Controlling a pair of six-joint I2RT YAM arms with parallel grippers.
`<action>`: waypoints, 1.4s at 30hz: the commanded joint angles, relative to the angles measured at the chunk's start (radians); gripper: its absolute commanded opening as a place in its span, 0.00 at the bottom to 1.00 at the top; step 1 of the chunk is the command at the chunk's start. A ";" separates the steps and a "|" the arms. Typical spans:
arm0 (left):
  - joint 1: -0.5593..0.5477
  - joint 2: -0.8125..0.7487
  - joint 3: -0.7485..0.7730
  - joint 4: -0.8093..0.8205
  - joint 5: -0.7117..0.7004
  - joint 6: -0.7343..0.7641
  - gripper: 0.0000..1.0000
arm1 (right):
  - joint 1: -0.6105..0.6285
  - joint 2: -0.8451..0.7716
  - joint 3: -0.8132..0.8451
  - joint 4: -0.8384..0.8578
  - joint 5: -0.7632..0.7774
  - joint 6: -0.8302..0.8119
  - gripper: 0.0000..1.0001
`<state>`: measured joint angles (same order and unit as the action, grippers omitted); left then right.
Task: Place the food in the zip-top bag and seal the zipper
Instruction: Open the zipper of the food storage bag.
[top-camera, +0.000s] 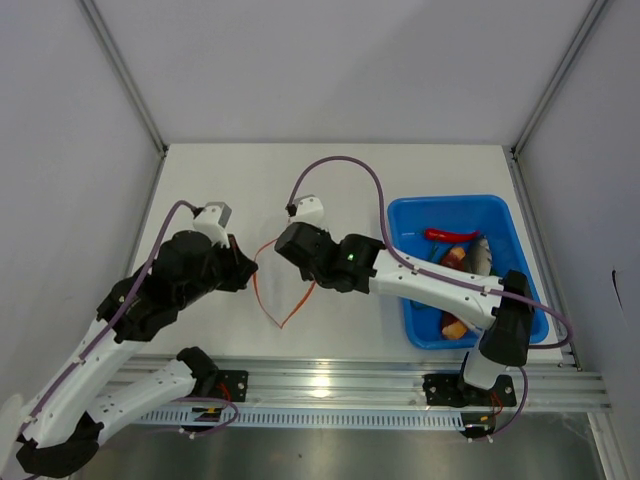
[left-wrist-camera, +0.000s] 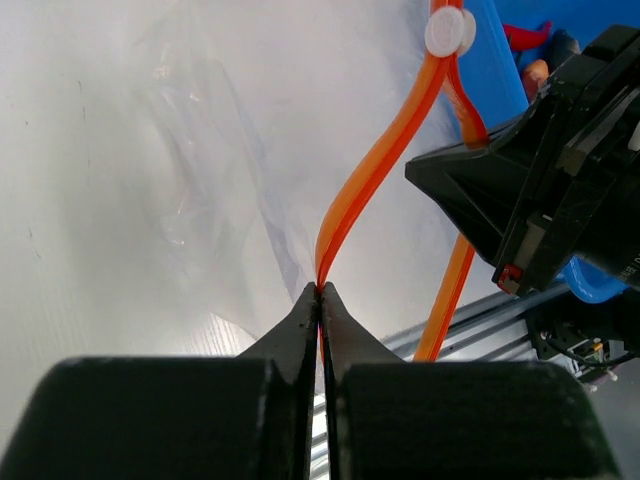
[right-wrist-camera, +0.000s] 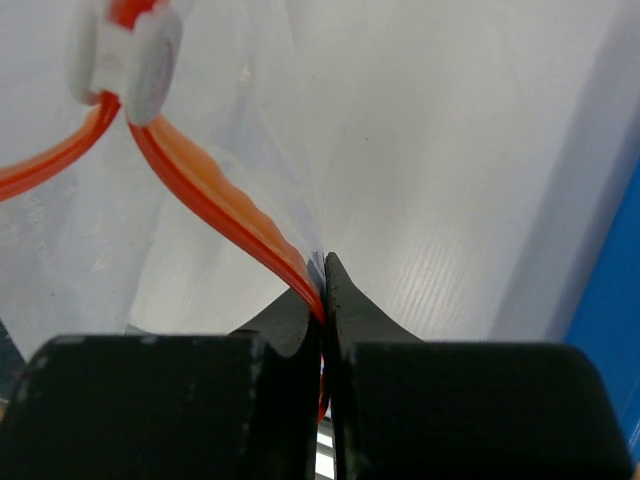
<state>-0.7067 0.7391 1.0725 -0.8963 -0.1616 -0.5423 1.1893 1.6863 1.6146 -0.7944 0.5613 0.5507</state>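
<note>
White table (top-camera: 230, 190), grey walls (top-camera: 330, 60) | left gripper (left-wrist-camera: 320, 290) — pinching zipper (left-wrist-camera: 370, 170) | right gripper (right-wrist-camera: 322, 265) — pinching zipper

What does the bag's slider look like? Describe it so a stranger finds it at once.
Start at the blue tray on the right of the table. Just left of it, the left gripper and right gripper each pinch the orange-red zipper of the clear zip-top bag. Riding that zipper is the slider: two small white discs, the only white on the orange.
</note>
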 joint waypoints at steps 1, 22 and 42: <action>-0.005 0.002 -0.019 0.034 0.045 -0.001 0.01 | 0.010 0.013 0.074 -0.005 0.057 0.023 0.00; -0.017 0.063 -0.078 0.162 0.241 0.028 0.43 | -0.010 0.015 0.088 0.063 -0.103 0.034 0.00; -0.020 0.062 -0.033 0.047 -0.059 0.077 0.01 | -0.089 -0.094 -0.056 0.066 -0.124 0.055 0.00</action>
<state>-0.7200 0.8051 0.9722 -0.8120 -0.1322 -0.4919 1.1137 1.6508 1.5776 -0.7235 0.3832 0.5953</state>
